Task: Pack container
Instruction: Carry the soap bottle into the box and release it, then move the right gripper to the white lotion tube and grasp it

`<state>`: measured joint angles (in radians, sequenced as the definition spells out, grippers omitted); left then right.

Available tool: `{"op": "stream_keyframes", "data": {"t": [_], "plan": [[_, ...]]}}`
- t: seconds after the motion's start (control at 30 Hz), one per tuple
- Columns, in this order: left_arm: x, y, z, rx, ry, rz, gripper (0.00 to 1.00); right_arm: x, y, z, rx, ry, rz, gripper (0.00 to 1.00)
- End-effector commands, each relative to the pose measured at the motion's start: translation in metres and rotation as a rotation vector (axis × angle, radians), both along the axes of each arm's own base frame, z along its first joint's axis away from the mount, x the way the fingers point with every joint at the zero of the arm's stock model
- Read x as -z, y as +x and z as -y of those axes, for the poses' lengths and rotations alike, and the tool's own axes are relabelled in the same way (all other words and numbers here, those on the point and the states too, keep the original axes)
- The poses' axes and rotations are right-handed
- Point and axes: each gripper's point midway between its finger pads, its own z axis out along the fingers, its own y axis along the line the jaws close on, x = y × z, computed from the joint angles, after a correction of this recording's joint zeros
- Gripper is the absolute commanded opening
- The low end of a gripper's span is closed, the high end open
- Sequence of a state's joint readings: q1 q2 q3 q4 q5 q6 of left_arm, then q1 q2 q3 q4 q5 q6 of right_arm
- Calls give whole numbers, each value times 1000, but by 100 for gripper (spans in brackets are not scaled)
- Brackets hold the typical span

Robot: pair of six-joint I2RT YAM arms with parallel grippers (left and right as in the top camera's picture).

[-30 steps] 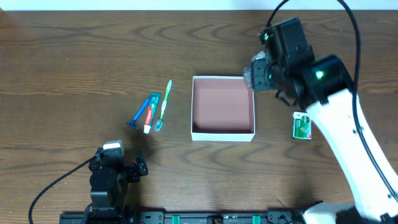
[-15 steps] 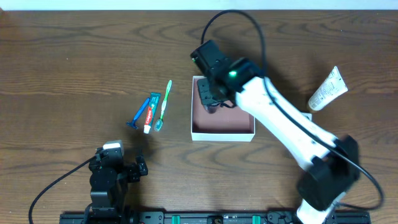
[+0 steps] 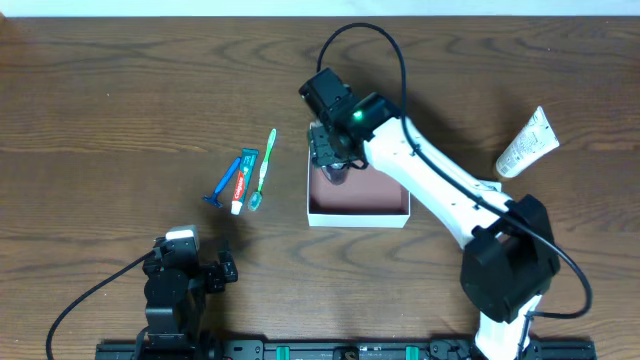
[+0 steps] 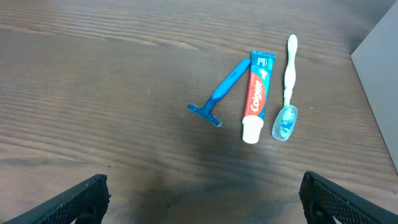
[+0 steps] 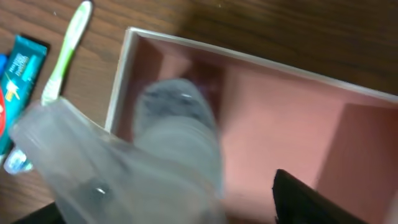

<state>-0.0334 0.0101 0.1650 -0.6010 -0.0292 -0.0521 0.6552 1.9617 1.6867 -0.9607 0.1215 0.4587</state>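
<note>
Seen from overhead, the white-walled, pink-floored container [image 3: 350, 200] sits at centre frame on the wooden worktop [image 3: 100, 120]. The right fingers [image 3: 333, 160] hang over its upper left corner and appear to be releasing a blurred grey translucent item [image 5: 180, 137]. We judge this to be a placing step: let the item go in the container, then draw the gripper away. The left fingers [image 3: 226, 272], spread wide, rest at lower left, well apart from the container.
</note>
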Motion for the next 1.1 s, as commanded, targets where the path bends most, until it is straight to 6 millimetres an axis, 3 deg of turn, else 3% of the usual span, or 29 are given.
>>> {"op": "stream_keyframes", "data": {"t": [0.0,0.17,0.37,0.5,0.67,0.83,1.07], "plan": [[4,0,-1,-7,-1,-4,98,-50,10,30,56,19,96,81],[4,0,-1,-7,-1,-4,98,-99,3,88,164,9,153,86],[4,0,-1,-7,-1,-4,98,-173,-11,185,323,4,307,94],[4,0,-1,-7,-1,-4,98,-192,-17,241,307,-94,356,94],[4,0,-1,-7,-1,-4,98,-173,-22,306,406,-184,262,92],[4,0,-1,-7,-1,-4,98,-138,-12,345,504,-203,152,91],[4,0,-1,-7,-1,-4,98,-88,2,338,454,-121,-1,74]]}}
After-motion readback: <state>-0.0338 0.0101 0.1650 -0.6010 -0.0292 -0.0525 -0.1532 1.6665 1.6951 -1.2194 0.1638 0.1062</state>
